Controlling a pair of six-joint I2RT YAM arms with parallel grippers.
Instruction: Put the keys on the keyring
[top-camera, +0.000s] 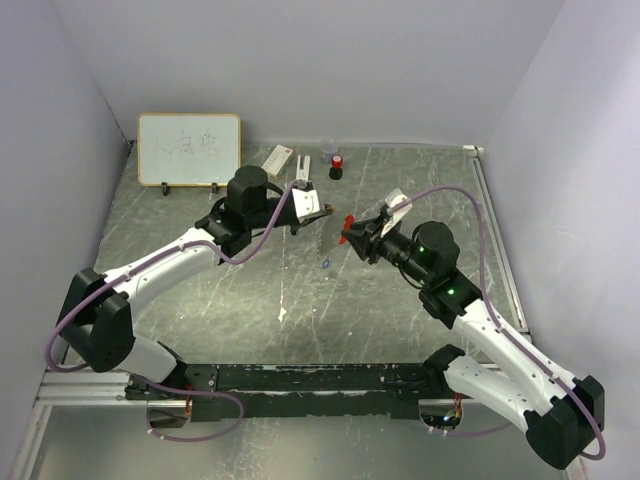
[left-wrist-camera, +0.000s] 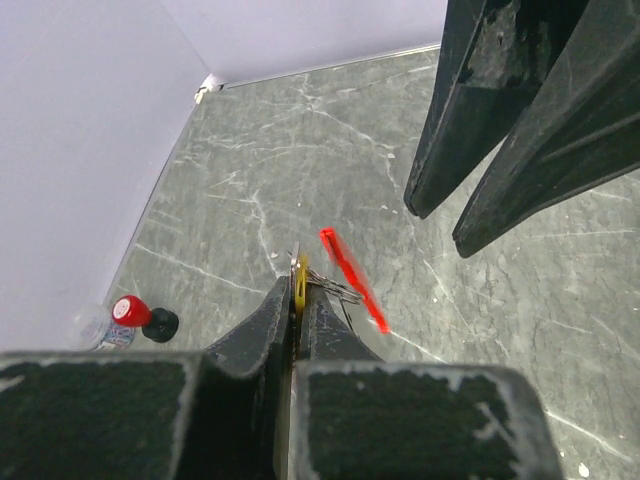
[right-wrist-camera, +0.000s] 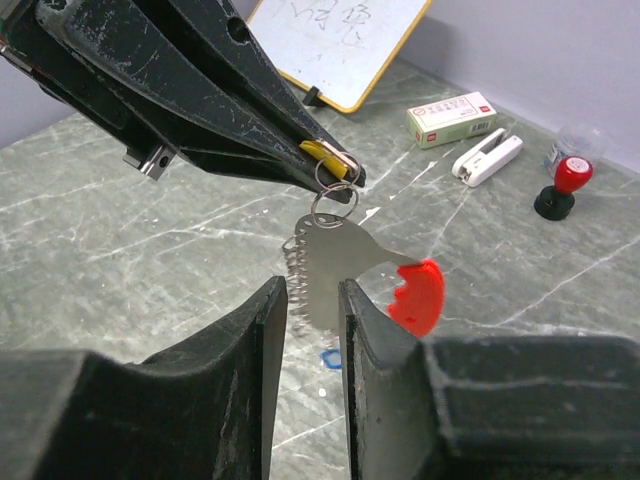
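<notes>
My left gripper (left-wrist-camera: 298, 290) is shut on the tan-gold key (right-wrist-camera: 322, 152), held above the table. The keyring (right-wrist-camera: 330, 260) hangs from that key by small wire rings: a flat silvery plate with a coiled edge and a red tag (left-wrist-camera: 352, 278). My right gripper (right-wrist-camera: 313, 290) faces it from the right, jaws apart. The plate's lower part shows in the gap between them, and I cannot tell if they touch it. The blue key (right-wrist-camera: 330, 357) hangs in the air underneath. The top view shows both grippers meeting mid-table by the keyring (top-camera: 330, 235), with the blue key (top-camera: 327, 262) below.
At the back stand a whiteboard (top-camera: 188, 150), a white box (top-camera: 277, 157), a white stapler (top-camera: 302, 168), a red-and-black stamp (top-camera: 337, 165) and a small clear jar (top-camera: 328, 150). Walls close the table on the left, back and right.
</notes>
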